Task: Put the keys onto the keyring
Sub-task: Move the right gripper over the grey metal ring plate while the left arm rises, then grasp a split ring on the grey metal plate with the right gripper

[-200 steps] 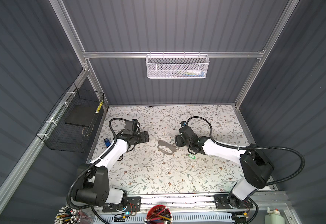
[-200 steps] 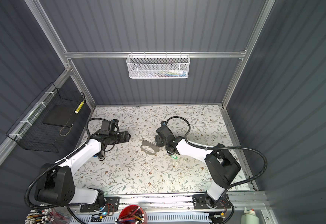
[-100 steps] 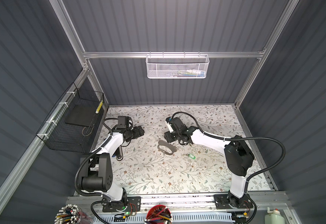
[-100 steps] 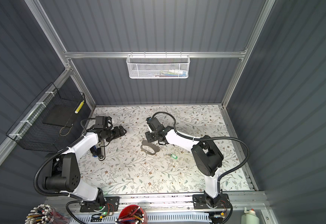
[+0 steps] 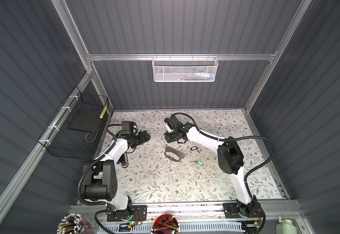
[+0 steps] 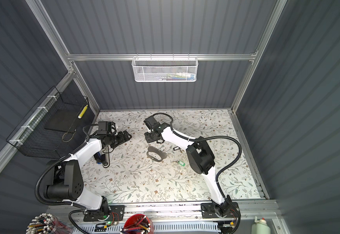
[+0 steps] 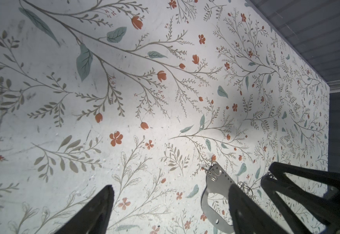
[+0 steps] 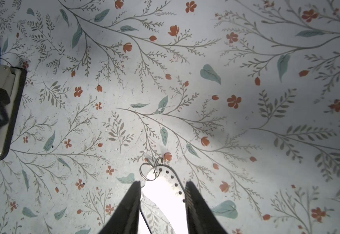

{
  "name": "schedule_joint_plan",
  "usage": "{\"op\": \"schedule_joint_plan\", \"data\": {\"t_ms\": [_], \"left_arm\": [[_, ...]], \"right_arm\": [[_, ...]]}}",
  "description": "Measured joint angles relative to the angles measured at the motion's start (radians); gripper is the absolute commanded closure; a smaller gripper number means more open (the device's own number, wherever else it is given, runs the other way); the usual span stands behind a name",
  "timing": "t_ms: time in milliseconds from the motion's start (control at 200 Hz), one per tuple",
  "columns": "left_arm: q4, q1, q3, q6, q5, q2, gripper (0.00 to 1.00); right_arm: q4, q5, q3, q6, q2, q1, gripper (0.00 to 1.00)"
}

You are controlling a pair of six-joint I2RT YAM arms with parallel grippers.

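The keyring (image 5: 172,154) (image 6: 156,154), a dark grey D-shaped loop, lies flat mid-table. My right gripper (image 5: 169,139) (image 8: 162,190) stands over its far end. Both fingertips (image 8: 134,197) are still above the holed band (image 8: 166,188), which glares white. A thin wire ring (image 8: 148,171) hangs from its end hole. The black-tagged key (image 5: 194,148) (image 6: 176,149) lies right of the keyring, and the green-tagged key (image 5: 200,162) (image 6: 181,162) lies nearer the front. My left gripper (image 5: 145,137) (image 7: 171,187) hovers left of the keyring (image 7: 217,182), open and empty.
A blue and black tool (image 5: 123,162) lies beside my left arm; a beige and black piece (image 8: 1,113) shows in the right wrist view. A black wire basket (image 5: 74,129) hangs on the left wall, a white mesh basket (image 5: 185,68) on the back wall. Pencil cups (image 5: 165,224) stand in front.
My right gripper moved left and back to the keyring's far end, its jaws narrowing above it. The black-tagged key has come into view. My left gripper drew back slightly.
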Motion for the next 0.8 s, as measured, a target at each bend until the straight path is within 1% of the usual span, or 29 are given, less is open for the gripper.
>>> {"op": "schedule_joint_plan", "data": {"t_ms": [140, 265, 660, 800], "left_arm": [[0.0, 0.0, 0.0, 0.0, 0.0, 0.0, 0.1], [0.0, 0.0, 0.0, 0.0, 0.0, 0.0, 0.1], [0.0, 0.0, 0.0, 0.0, 0.006, 0.0, 0.09], [0.0, 0.0, 0.0, 0.0, 0.008, 0.0, 0.09]], "right_arm": [[-0.039, 0.003, 0.076, 0.013, 0.064, 0.015, 0.63], [-0.055, 0.006, 0.098, 0.027, 0.1, 0.023, 0.64], [-0.085, 0.046, 0.116, 0.05, 0.127, 0.027, 0.67], [-0.09, 0.048, 0.146, 0.052, 0.144, 0.028, 0.67]]}}
